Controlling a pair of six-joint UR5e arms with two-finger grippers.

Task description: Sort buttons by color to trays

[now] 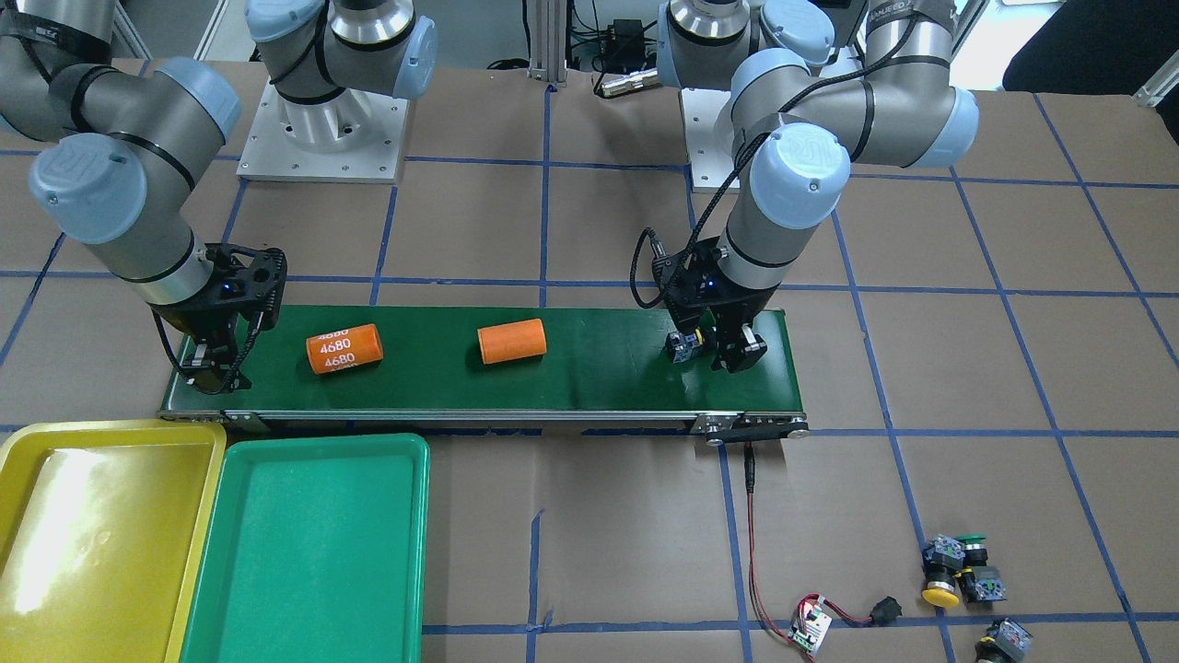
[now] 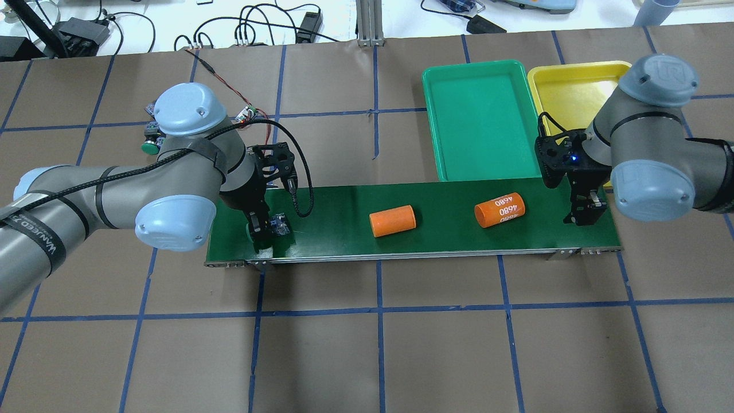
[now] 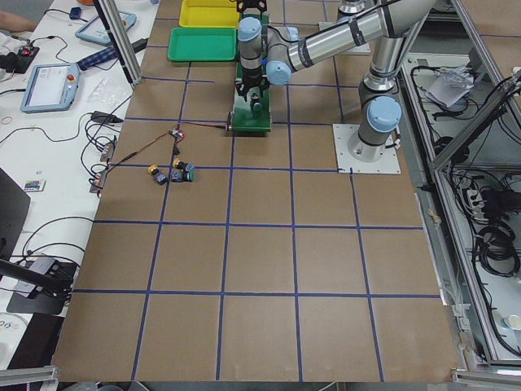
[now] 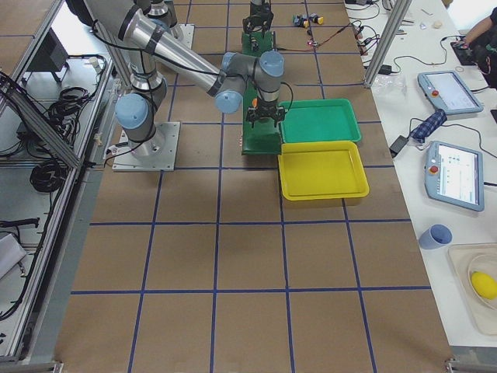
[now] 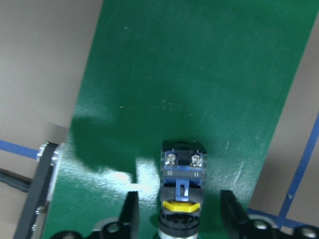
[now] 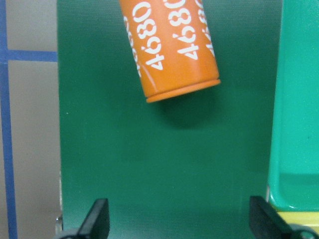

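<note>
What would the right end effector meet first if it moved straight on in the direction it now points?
Probably the bare dark-green conveyor belt under the open right end effector; the orange cylinder marked 4680 lies off that line.

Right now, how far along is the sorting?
Nothing sorted yet: the yellow tray and green tray are empty. One button lies on the conveyor belt within the open left gripper. Three more buttons wait on the table. The right gripper hangs open, empty.
</note>
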